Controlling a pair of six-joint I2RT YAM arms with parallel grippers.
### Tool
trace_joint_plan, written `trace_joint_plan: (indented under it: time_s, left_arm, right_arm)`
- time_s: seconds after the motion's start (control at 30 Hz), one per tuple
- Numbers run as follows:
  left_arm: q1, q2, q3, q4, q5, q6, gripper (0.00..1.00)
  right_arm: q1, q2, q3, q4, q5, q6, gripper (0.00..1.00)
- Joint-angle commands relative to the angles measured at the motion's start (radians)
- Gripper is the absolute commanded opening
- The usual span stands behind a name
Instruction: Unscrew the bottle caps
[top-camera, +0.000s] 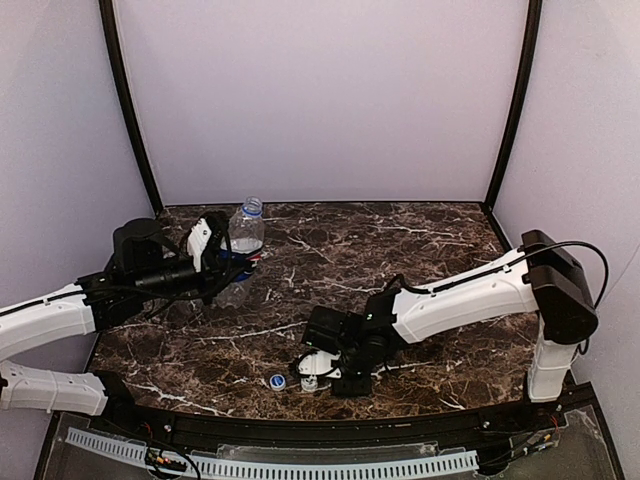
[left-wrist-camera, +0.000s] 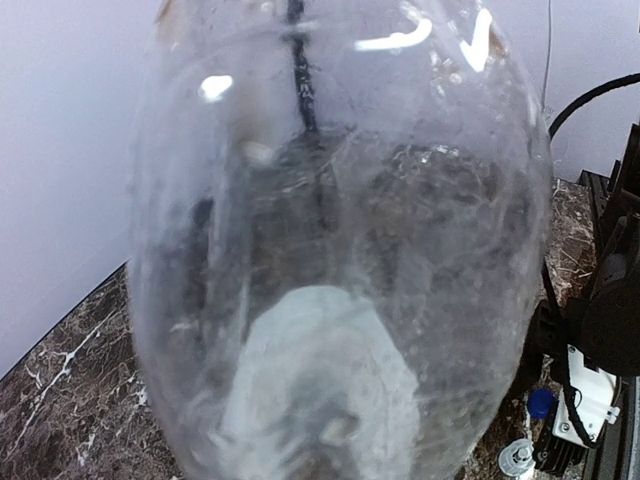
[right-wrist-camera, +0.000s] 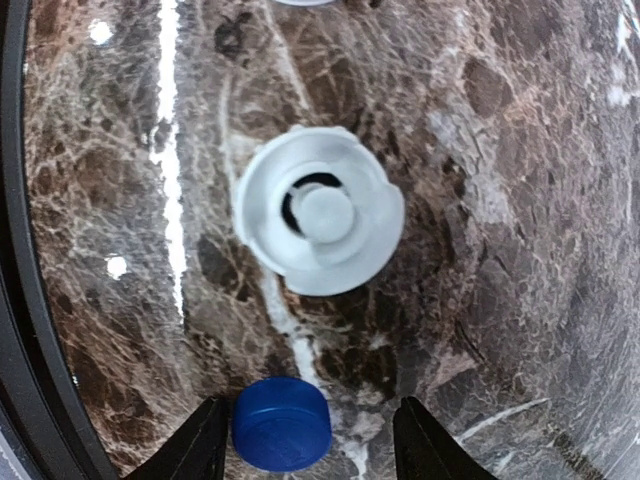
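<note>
Two black fingertips (right-wrist-camera: 195, 450) of the right gripper (right-wrist-camera: 310, 445) frame the bottom of the right wrist view. They are spread apart and grip nothing, low over the marble table (right-wrist-camera: 520, 300). Between them lies a blue cap (right-wrist-camera: 282, 423), loose on the stone and nearer one finger than the other (whether it touches that finger I cannot tell). Just beyond it rests a white cap (right-wrist-camera: 318, 212), seemingly hollow side up. A pale rim (right-wrist-camera: 305, 2) is cut off at the frame's top edge.

The left gripper (top-camera: 228, 255) is clenched on a blue-labelled bottle (top-camera: 246, 238) at the far left of the table, as the top view reads. In its own wrist view the clear wall of that bottle fills nearly everything and hides the fingers. The bottle's long axis runs close to upright, neck uppermost, and no cap sits on the neck.

That open neck has no cap left to come off. It lies well away from the right gripper, farther back and to the left, and higher than the spread fingers. The right arm is the free one.

No other bottles can be made out, and the shadow under the left arm is too dark to read.
</note>
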Motion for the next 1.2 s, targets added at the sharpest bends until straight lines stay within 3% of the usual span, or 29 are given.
trace_joint_plan:
  time_s: [0.0, 0.07, 0.1, 0.13, 0.27, 0.4, 0.5, 0.67, 0.83, 1.17]
  left_arm:
    - [0.007, -0.020, 0.018, 0.012, 0.025, -0.011, 0.15]
    - [0.008, -0.024, 0.019, 0.013, 0.032, -0.012, 0.15]
    - [0.010, -0.026, 0.019, 0.011, 0.037, -0.015, 0.15]
    - [0.010, -0.027, 0.021, 0.012, 0.040, -0.016, 0.15]
    - [0.013, -0.035, 0.026, 0.033, 0.086, -0.047, 0.15]
    - [0.018, -0.039, 0.038, 0.064, 0.202, -0.106, 0.15]
    - [0.019, -0.037, 0.054, 0.060, 0.291, -0.130, 0.15]
    - [0.019, -0.038, 0.061, 0.055, 0.325, -0.136, 0.15]
    - [0.019, -0.035, 0.061, 0.067, 0.337, -0.135, 0.16]
    - [0.020, -0.035, 0.059, 0.077, 0.333, -0.137, 0.16]
  right_arm:
    - [-0.009, -0.026, 0.026, -0.021, 0.066, 0.013, 0.59]
    - [-0.017, -0.061, 0.036, -0.009, 0.071, 0.014, 0.66]
    - [-0.026, -0.083, 0.044, -0.001, 0.072, 0.013, 0.88]
    - [-0.032, -0.107, 0.055, 0.008, 0.077, 0.012, 0.97]
    - [-0.094, -0.238, 0.124, 0.132, 0.028, 0.006, 0.99]
    - [-0.152, -0.352, 0.107, 0.465, -0.237, 0.043, 0.99]
    - [-0.166, -0.355, 0.107, 0.745, -0.329, 0.101, 0.99]
    - [-0.173, -0.265, 0.225, 0.834, -0.335, 0.171, 0.98]
    - [-0.175, -0.195, 0.285, 0.844, -0.396, 0.193, 0.91]
    - [-0.199, -0.183, 0.240, 0.833, -0.447, 0.239, 0.53]
